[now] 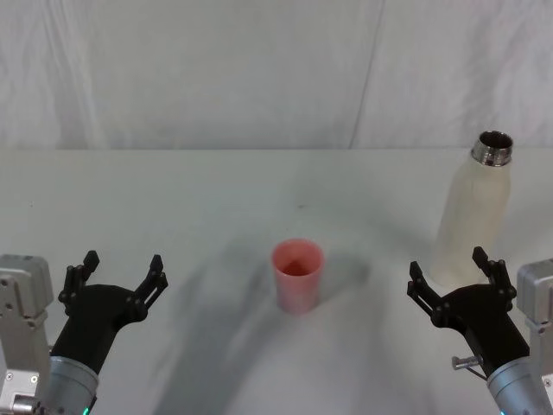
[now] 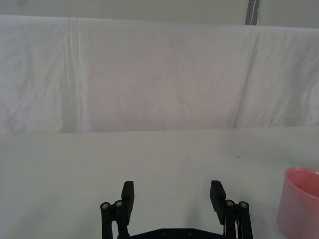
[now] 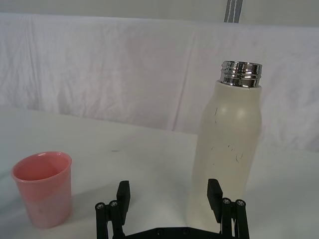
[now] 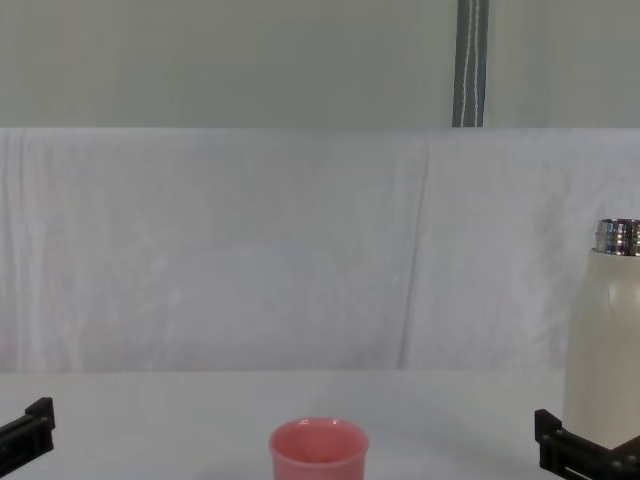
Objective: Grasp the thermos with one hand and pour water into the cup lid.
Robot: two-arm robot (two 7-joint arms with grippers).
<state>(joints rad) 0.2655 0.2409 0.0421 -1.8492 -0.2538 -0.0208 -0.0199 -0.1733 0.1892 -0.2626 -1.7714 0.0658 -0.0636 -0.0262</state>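
Note:
The thermos [image 1: 473, 216] is a tall cream-white bottle with an uncapped steel neck, standing upright at the table's right; it also shows as the thermos [image 3: 227, 149] and the thermos [image 4: 605, 350]. The cup lid [image 1: 298, 275], a small pink cup, stands upright at the table's middle and appears as the cup lid [image 3: 44, 188], the cup lid [image 4: 318, 452] and the cup lid [image 2: 300, 206]. My right gripper [image 1: 454, 275] is open, just in front of the thermos and not touching it. Low at the left, my left gripper [image 1: 121, 273] hangs open and holds nothing.
A white cloth hangs as a backdrop [image 4: 250, 250] behind the table. Bare tabletop lies between the cup lid and each gripper.

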